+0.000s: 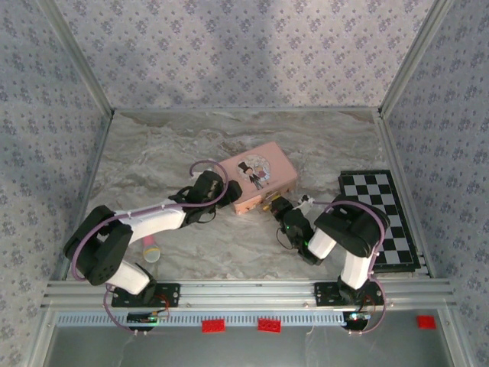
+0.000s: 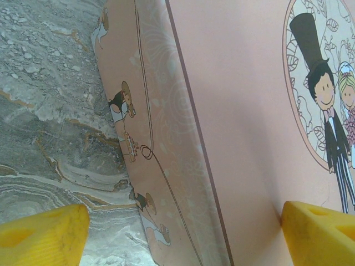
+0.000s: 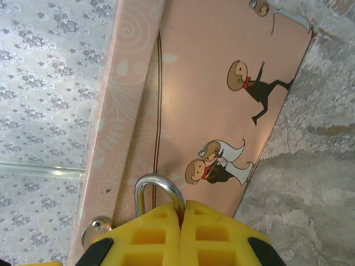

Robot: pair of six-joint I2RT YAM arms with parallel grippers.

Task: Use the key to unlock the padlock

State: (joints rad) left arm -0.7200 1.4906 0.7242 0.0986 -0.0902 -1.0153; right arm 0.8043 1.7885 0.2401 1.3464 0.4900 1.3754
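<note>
The pink picture tin (image 1: 256,174) lies mid-table. About the middle of its near long side sits the padlock (image 1: 270,201), and my right gripper (image 1: 278,208) is right on it. In the right wrist view the yellow fingers (image 3: 161,233) are pressed together, and the padlock's silver shackle (image 3: 158,188) arches out from between them against the tin's side (image 3: 222,83). The brass body is hidden behind the fingers. I cannot make out the key. My left gripper (image 1: 215,185) is at the tin's left end. Its fingers (image 2: 44,233) stand wide apart, astride the tin's edge (image 2: 188,138).
A black-and-white checkerboard (image 1: 380,218) lies at the right edge, close to the right arm. A small pink-and-yellow object (image 1: 150,251) rests beside the left arm. A silver stud (image 3: 97,225) sticks out of the tin next to the shackle. Papered walls close in three sides.
</note>
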